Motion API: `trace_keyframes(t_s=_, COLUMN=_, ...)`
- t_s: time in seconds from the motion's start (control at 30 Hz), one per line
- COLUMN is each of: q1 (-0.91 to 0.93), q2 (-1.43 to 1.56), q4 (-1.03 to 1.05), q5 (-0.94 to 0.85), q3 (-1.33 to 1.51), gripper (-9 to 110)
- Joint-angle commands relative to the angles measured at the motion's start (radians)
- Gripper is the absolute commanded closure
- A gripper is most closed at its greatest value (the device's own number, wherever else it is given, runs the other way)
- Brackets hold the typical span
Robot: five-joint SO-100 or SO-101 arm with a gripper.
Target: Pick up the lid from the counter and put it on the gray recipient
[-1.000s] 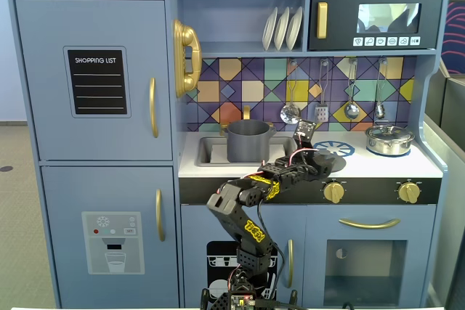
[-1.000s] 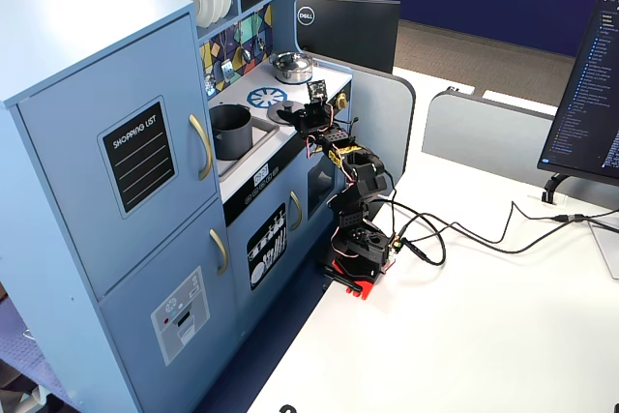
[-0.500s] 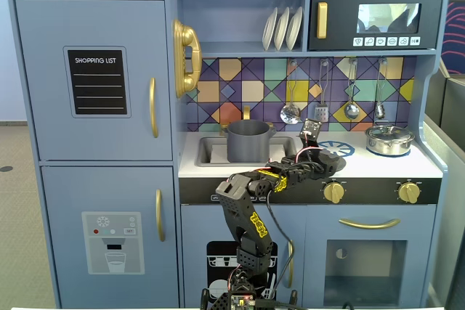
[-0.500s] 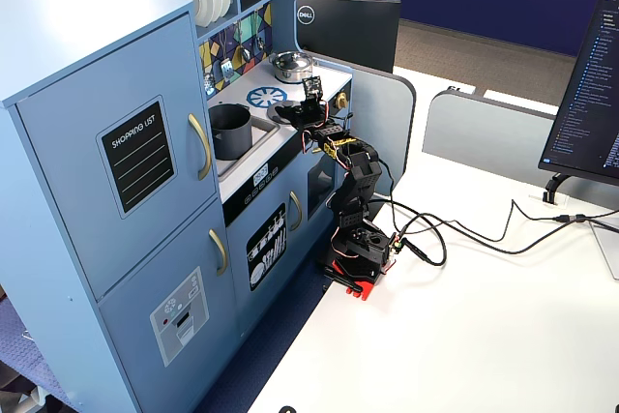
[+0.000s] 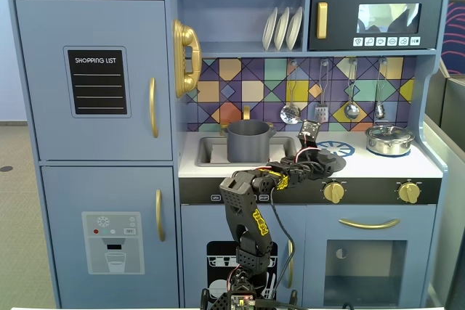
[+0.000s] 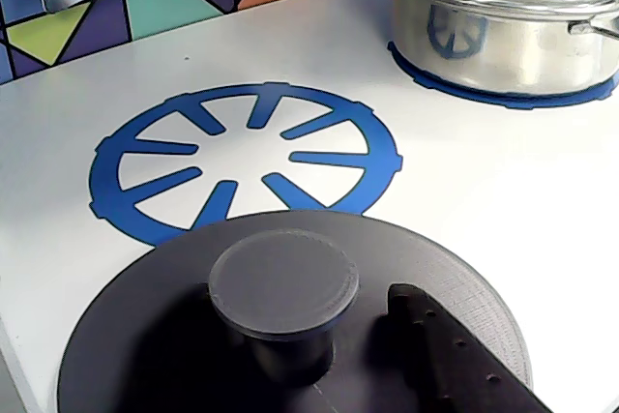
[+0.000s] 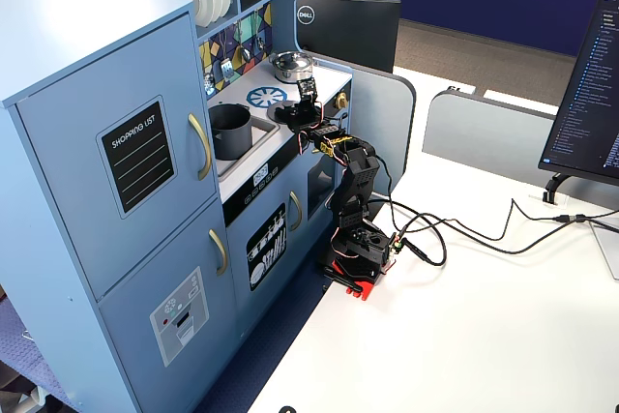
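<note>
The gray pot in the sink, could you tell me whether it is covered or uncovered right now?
Uncovered: the gray pot shows an open rim, and the lid lies on the counter.

An office or lab room, with a child's play kitchen set up as a stage: the pale blue wooden toy kitchen unit [image 5: 102, 78] carries a black "shopping list" panel [image 5: 97, 82], a printed blue burner ring [image 6: 242, 162] on its white counter, and a colourful geometric tile backsplash [image 5: 251, 85]. It stands against a white desk [image 7: 484, 336] with a black Dell monitor [image 7: 348, 31], grey partition screens [image 7: 474, 132] and carpeted floor beyond
</note>
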Motion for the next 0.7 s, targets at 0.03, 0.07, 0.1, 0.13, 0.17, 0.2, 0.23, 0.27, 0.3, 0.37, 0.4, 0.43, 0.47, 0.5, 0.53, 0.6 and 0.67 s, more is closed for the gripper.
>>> trace_keyframes(t_s=0.03, q1=-0.017, q2=0.005, q4=-0.023, q5=0.02, q3=-0.061, gripper=102)
trace_keyframes(t_s=0.07, q1=-0.018, q2=0.006, q4=-0.025, q5=0.021, q3=-0.06, gripper=102)
trace_keyframes(t_s=0.1, q1=-0.021, q2=0.009, q4=-0.028, q5=0.023, q3=-0.058, gripper=102)
trace_keyframes(t_s=0.13, q1=-0.023, q2=0.012, q4=-0.028, q5=0.023, q3=-0.058, gripper=102)
trace_keyframes(t_s=0.17, q1=-0.023, q2=0.018, q4=-0.023, q5=0.015, q3=-0.058, gripper=102)
trace_keyframes(t_s=0.2, q1=-0.026, q2=0.023, q4=-0.021, q5=0.008, q3=-0.061, gripper=102)
trace_keyframes(t_s=0.23, q1=-0.031, q2=0.028, q4=-0.021, q5=0.005, q3=-0.069, gripper=102)
trace_keyframes(t_s=0.27, q1=-0.032, q2=0.034, q4=-0.021, q5=0.003, q3=-0.078, gripper=102)
trace_keyframes(t_s=0.3, q1=-0.035, q2=0.04, q4=-0.02, q5=0.002, q3=-0.089, gripper=102)
trace_keyframes(t_s=0.37, q1=-0.043, q2=0.061, q4=-0.017, q5=0.002, q3=-0.11, gripper=102)
trace_keyframes(t_s=0.4, q1=-0.046, q2=0.074, q4=-0.011, q5=-0.003, q3=-0.124, gripper=102)
trace_keyframes(t_s=0.43, q1=-0.049, q2=0.086, q4=-0.006, q5=-0.008, q3=-0.138, gripper=102)
trace_keyframes(t_s=0.47, q1=-0.052, q2=0.098, q4=0.002, q5=-0.009, q3=-0.153, gripper=102)
trace_keyframes(t_s=0.5, q1=-0.055, q2=0.114, q4=0.015, q5=-0.008, q3=-0.17, gripper=102)
trace_keyframes(t_s=0.53, q1=-0.058, q2=0.129, q4=0.037, q5=-0.008, q3=-0.189, gripper=102)
trace_keyframes(t_s=0.6, q1=-0.064, q2=0.16, q4=0.077, q5=-0.006, q3=-0.225, gripper=102)
trace_keyframes(t_s=0.67, q1=-0.074, q2=0.186, q4=0.11, q5=-0.002, q3=-0.264, gripper=102)
